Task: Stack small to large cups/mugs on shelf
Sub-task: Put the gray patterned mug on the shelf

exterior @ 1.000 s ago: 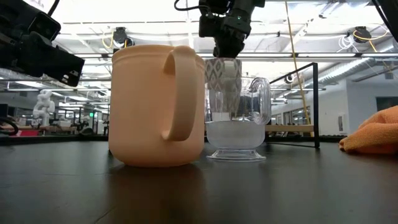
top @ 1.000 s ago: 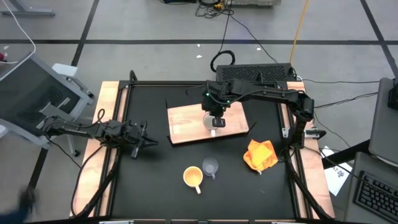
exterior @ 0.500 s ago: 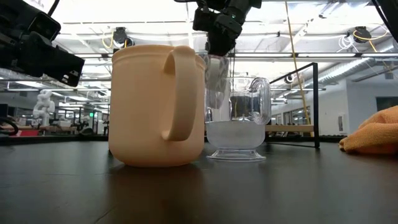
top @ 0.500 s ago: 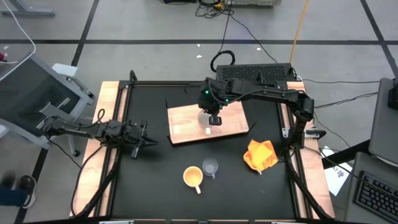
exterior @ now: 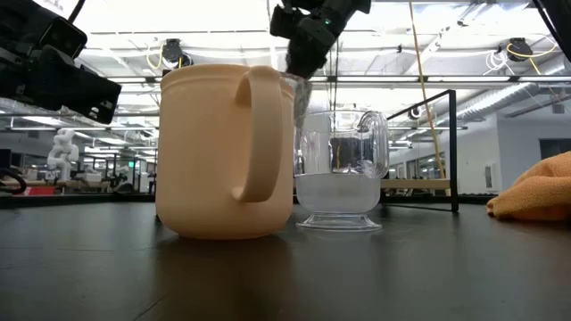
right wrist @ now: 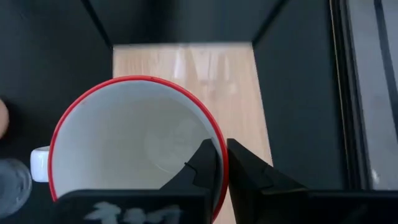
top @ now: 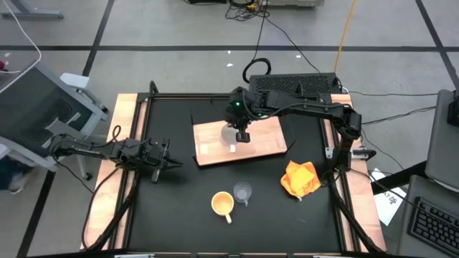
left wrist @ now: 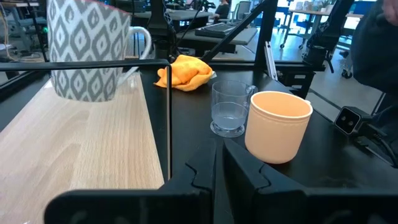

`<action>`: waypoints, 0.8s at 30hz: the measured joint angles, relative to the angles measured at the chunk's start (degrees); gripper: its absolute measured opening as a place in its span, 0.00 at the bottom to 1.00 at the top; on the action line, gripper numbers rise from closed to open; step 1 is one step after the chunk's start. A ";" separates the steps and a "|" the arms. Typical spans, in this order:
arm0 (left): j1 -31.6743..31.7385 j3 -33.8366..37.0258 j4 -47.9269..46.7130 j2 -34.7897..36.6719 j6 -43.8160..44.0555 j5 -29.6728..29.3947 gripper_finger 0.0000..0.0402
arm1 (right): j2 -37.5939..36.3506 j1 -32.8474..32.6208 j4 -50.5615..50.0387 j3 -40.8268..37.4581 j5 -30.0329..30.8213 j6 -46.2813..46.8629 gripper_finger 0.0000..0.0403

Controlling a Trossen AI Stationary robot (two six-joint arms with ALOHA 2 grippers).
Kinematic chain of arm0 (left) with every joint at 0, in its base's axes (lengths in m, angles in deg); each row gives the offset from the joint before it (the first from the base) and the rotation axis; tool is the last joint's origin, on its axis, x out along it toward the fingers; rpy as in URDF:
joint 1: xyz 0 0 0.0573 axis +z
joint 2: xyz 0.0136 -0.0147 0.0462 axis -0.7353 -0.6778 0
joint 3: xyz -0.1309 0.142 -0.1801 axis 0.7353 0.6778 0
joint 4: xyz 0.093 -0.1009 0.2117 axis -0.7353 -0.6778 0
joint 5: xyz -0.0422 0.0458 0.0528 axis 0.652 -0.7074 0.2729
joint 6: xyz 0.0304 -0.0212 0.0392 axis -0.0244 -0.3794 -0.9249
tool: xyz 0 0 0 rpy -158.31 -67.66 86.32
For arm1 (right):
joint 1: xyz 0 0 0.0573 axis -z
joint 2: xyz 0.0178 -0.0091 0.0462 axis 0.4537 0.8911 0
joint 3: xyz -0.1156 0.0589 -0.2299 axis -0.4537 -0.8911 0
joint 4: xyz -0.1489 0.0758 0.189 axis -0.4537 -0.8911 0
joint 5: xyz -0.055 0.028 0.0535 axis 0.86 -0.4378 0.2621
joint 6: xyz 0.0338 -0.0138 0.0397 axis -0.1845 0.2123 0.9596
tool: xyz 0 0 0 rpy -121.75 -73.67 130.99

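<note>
Looking down from the high view, you see the right gripper clamped on the rim of the white mug, now over the middle of the shelf, having slid slightly leftward over the last second. That shift suggests you are still choosing the mug's spot, so placement is not finished. The left gripper waits with jaws closed and empty over the left of the table. The yellow-orange mug and the glass cup stand side by side on the near tabletop, well apart from the shelf; the orange cloth lies to the right.

At table height, the yellow-orange mug fills the foreground beside the glass cup; the right gripper hangs behind them.

From the left wrist, the white mug shows a grey diamond pattern and hangs above the shelf.

From the right wrist, the fingers pinch the mug's red-edged rim.

No brand or writing can be read.
</note>
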 joint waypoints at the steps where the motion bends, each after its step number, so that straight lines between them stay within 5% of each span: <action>1: 0.02 0.00 0.00 0.00 0.00 0.00 0.08 | 0.28 -0.13 1.19 0.00 -1.17 0.12 0.03; 11: 0.00 0.00 -0.13 0.02 0.39 0.02 0.08 | 2.20 -0.61 4.74 -0.06 -1.44 0.15 0.03; 24: 0.01 0.00 -0.67 0.02 0.44 0.02 0.08 | 2.87 -1.02 -3.09 -0.09 -1.19 0.09 0.03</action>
